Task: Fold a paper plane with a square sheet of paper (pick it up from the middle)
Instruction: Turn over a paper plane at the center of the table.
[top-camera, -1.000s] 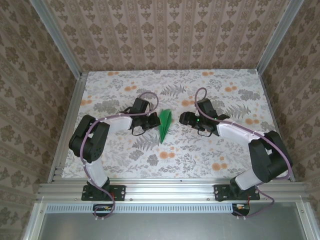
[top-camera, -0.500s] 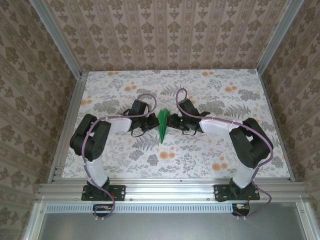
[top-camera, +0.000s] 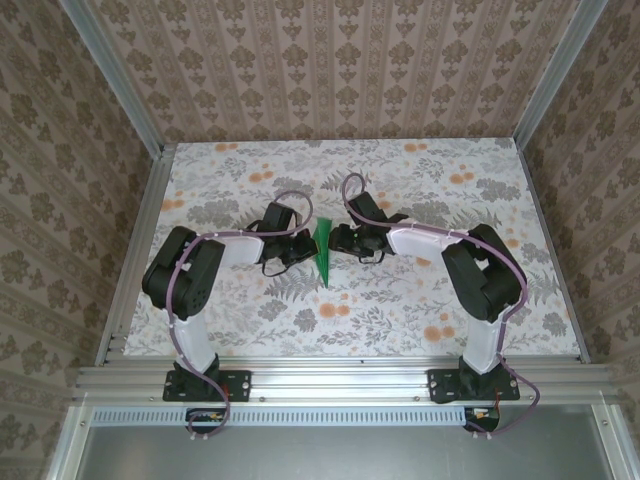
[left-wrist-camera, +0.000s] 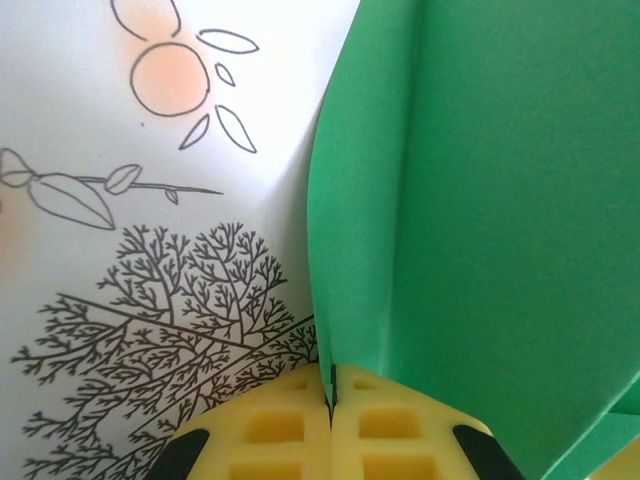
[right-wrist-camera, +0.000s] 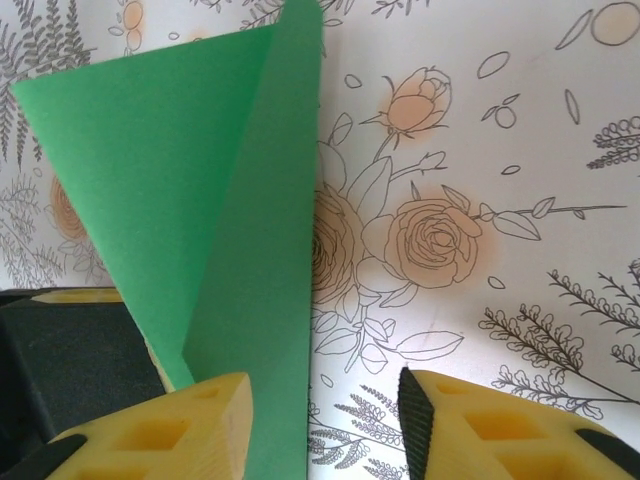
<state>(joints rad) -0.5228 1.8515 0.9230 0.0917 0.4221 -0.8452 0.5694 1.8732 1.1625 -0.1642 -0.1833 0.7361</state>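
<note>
**Plane pinched on the left, right jaws apart around it**

Clamps shut with the left gripper (left-wrist-camera: 331, 385) on an edge of the paper plane (left-wrist-camera: 480, 200), green paper rising straight ahead of the pressed pads; stands with the right gripper (right-wrist-camera: 325, 400) parted, closed on nothing. Finds the plane between the two grippers, held on edge over the table (top-camera: 420, 300), one folded flap leaning open. Runs the long axis crosswise to both grippers, wide end away from the bases, point toward them. Places the paper, for the right gripper, dead ahead and inside the gap, close against the finger at the left of its wrist view, well off the other finger. Judges the coming move an opening of the jaws. Cannot tell whether paper touches that finger. Loses the plane's outline past the frame edges in both wrist views. From above, shows both grippers small and crowded against the green.
</note>
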